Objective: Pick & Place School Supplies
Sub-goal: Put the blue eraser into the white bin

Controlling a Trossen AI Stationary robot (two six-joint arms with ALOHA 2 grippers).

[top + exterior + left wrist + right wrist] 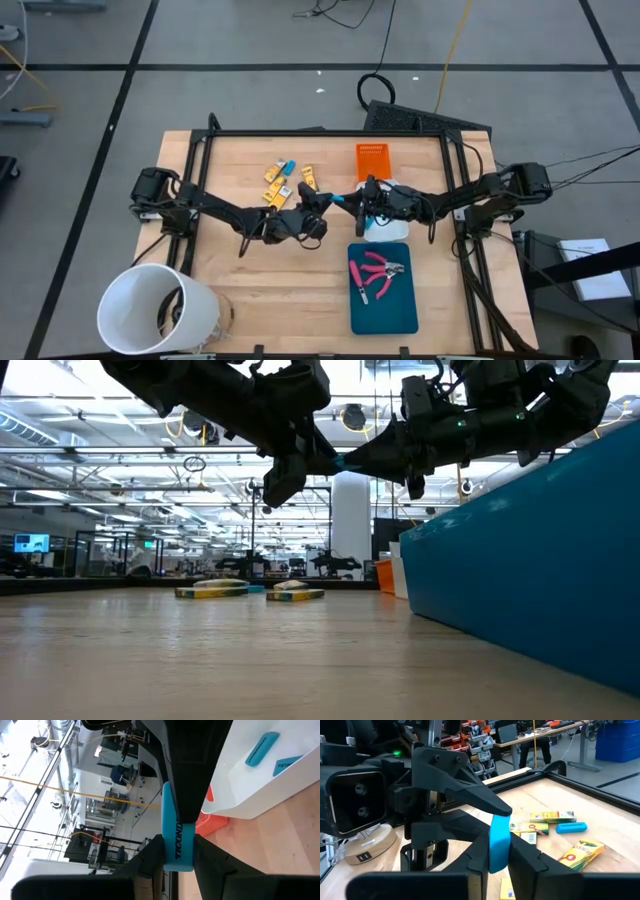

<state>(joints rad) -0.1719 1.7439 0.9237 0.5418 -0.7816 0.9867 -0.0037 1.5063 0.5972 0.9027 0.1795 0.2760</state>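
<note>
A stubby light-blue eraser (340, 199) is lifted clear above the table's middle, between my two grippers. My left gripper (178, 851) comes at it from the left and my right gripper (500, 847) from the right; both are shut on it. More blue erasers (261, 749) lie in the white tray (392, 232). Yellow-orange crayon boxes (279, 187) and another blue eraser (288, 165) lie flat on the table. Pink-handled tools (378, 272) lie in the teal tray (384, 310). My left gripper pinches one end of the blue eraser (178, 857) between its two fingers, coming level from the table's left. The eraser is clear of the table. My right gripper pinches the other end (500, 855) between its two fingers, level from the table's right. The eraser bridges both grippers.
An orange tray (371, 160) lies at the far side, next to the white tray. A big white bucket (155, 310) stands at the near left corner. A black frame (320, 133) runs round the table's far and side edges. Bare wood shows in the near middle.
</note>
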